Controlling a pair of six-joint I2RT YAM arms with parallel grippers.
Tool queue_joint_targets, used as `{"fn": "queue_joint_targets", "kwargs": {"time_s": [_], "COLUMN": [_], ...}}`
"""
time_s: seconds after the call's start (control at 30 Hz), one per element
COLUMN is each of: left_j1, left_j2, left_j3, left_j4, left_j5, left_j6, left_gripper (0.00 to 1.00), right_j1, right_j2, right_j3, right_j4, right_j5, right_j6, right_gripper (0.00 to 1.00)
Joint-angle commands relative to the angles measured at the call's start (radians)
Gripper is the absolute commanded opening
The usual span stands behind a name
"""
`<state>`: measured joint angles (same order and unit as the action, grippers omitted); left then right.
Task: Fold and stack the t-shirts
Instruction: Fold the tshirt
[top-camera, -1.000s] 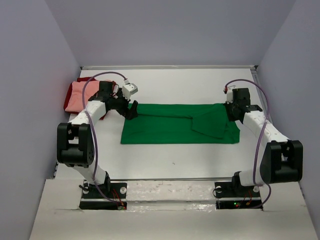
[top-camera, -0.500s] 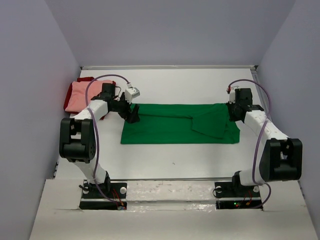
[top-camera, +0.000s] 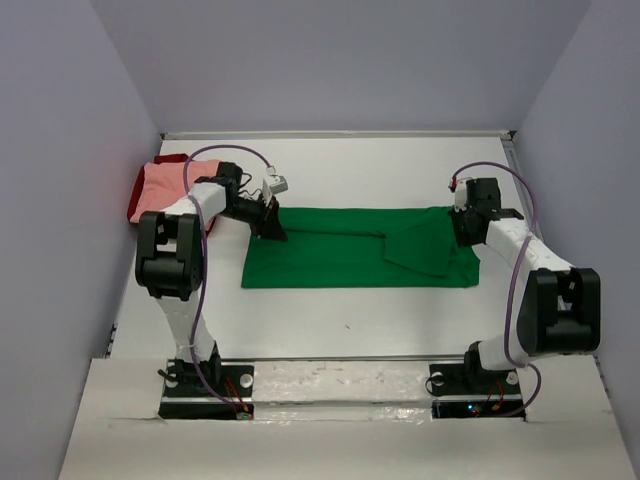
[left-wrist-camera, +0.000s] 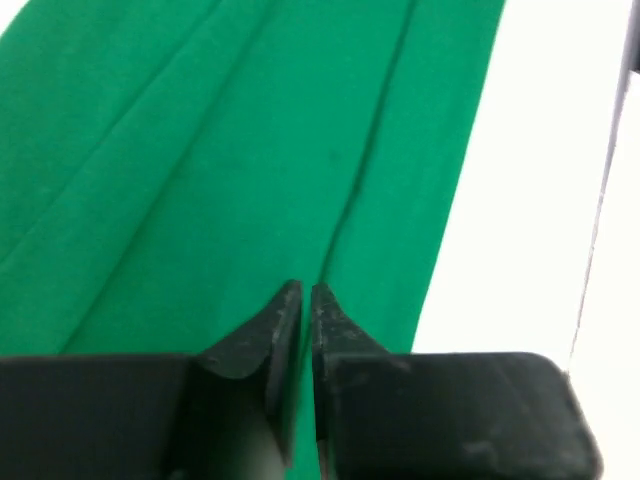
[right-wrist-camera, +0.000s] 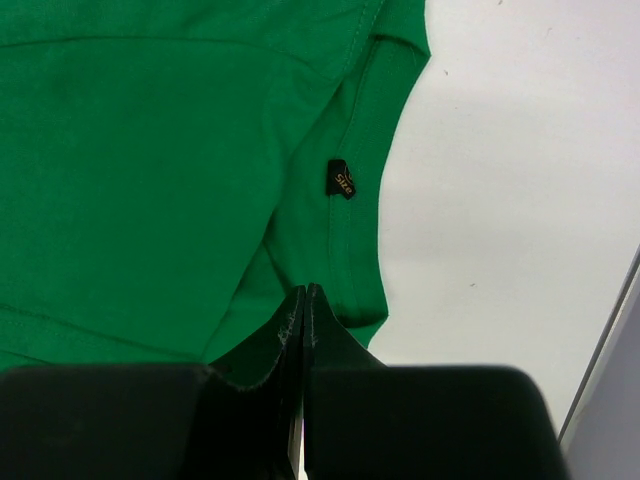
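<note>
The bright green t-shirt (top-camera: 350, 250) lies flat mid-table as a long folded band, a sleeve folded over its right part. My left gripper (top-camera: 270, 223) sits at its far left corner; in the left wrist view the jaws (left-wrist-camera: 300, 290) are almost together with a thin strip of green cloth (left-wrist-camera: 220, 150) between them. My right gripper (top-camera: 463, 226) hovers above the far right corner, its jaws (right-wrist-camera: 304, 292) shut over the hem where creases in the shirt (right-wrist-camera: 150, 170) converge. The salmon pink t-shirt (top-camera: 160, 192) lies folded on the dark red t-shirt (top-camera: 139, 196) at the back left.
A black size tag (right-wrist-camera: 341, 180) shows by the shirt's hem. White table (top-camera: 350, 320) surrounds the shirt, with grey walls close at the left, right and back. The folded pile lies just left of my left arm.
My left gripper slid right onto the green shirt's left corner and closed from wide open to nearly together. The right gripper stayed shut at the right corner, barely shifting.
</note>
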<state>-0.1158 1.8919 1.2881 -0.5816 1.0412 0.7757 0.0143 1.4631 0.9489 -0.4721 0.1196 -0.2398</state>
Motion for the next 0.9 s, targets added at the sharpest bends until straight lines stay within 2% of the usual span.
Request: {"fn": "queue_joint_targets", "kwargs": {"time_s": [0.0,0.03,0.23,0.4,0.57,0.87], "left_j1": [0.008,0.007,-0.001,-0.004,-0.002,-0.01], "left_j2": [-0.007,-0.01,-0.114,-0.077,-0.002,0.084], "left_j3": [0.076,0.071,-0.044,-0.023,0.028,0.117], "left_j4": [-0.19,-0.173,0.07,0.134,0.158,0.183], "left_j5": [0.082,0.06,-0.206,-0.427,-0.51,-0.567], "left_j6": [0.126,0.125,-0.045,-0.113,-0.124,-0.13], "left_gripper": [0.07,0.0,0.0,0.0,0.0,0.0], "right_j1": [-0.002,-0.002,-0.002,-0.002,-0.002,-0.002], "right_j2": [-0.006,-0.007,-0.03,0.006,0.026,0.023], "right_j3": [0.007,0.005,-0.006,0.011,0.022,-0.024], "right_j4": [0.001,0.001,-0.022,-0.078,-0.109,-0.14], "right_j5": [-0.006,-0.011,-0.089,-0.142,-0.158,-0.14], "right_j6": [0.002,0.002,-0.006,-0.013,-0.019,-0.041], "right_gripper": [0.0,0.0,0.0,0.0,0.0,0.0]}}
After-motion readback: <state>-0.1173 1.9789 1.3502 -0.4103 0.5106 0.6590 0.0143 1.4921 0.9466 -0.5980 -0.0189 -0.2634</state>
